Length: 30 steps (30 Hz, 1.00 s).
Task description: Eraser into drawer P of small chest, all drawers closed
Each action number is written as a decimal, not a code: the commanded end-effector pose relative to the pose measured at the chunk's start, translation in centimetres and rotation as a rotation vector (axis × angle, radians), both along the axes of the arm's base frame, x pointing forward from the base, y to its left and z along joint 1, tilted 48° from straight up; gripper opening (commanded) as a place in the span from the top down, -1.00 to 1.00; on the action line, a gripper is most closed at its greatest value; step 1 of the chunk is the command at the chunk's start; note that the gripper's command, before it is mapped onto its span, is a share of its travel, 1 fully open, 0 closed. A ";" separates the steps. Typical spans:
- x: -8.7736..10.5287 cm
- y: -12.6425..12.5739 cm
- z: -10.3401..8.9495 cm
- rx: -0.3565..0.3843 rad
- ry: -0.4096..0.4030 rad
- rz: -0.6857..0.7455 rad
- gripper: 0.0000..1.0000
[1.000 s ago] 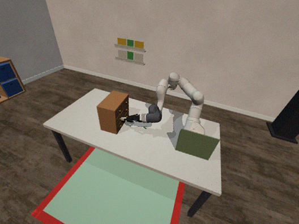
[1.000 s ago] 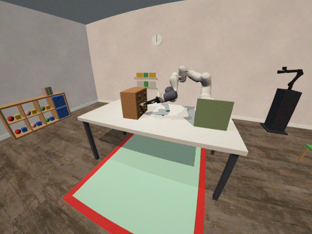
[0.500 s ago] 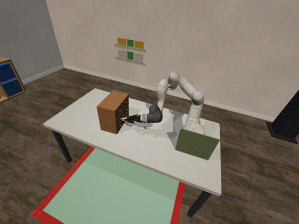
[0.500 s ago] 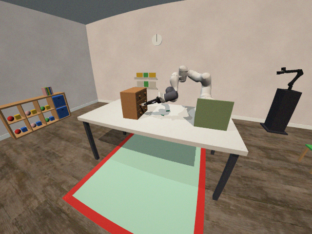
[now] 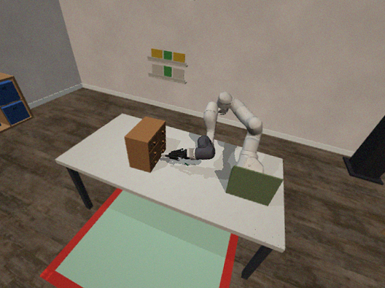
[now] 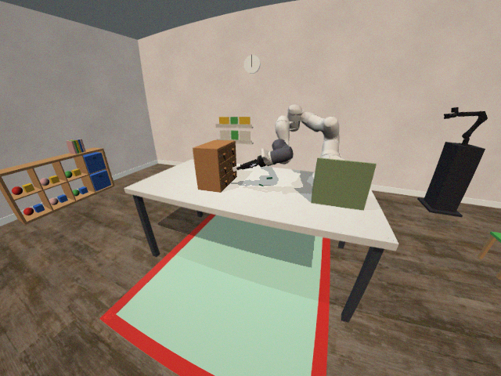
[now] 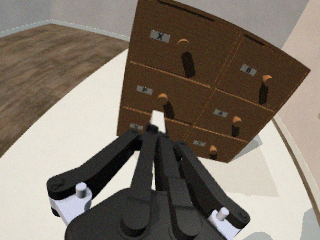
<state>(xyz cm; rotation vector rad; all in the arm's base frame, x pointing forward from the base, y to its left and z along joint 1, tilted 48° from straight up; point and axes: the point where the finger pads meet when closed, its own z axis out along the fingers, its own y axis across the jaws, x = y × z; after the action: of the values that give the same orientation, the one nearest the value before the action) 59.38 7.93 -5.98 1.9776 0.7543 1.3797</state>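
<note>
The small brown chest stands upright on the white table. Drawer P is in its middle row, on the left in the wrist view, with a round knob. Its front looks level with the other drawers. My gripper is shut, with its pale fingertips close in front of drawer P, just below its knob in the wrist view. I cannot tell whether they touch. I cannot make out the eraser; no view shows it clearly.
A small dark green thing and another lie on the table, in front of the chest's drawers and below the arm. An upright green panel stands near the arm's base.
</note>
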 end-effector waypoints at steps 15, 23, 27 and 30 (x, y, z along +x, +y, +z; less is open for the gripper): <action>-4.7 0.8 1.9 0.010 -0.015 -0.009 1.00; -4.9 0.8 2.0 0.009 -0.013 -0.011 1.00; -5.0 0.9 2.0 0.008 -0.005 -0.021 1.00; -5.1 0.9 2.1 0.007 -0.001 -0.025 1.00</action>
<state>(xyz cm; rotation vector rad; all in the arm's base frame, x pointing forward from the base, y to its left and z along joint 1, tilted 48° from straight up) 54.43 9.01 -3.88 1.9799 0.7292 1.3818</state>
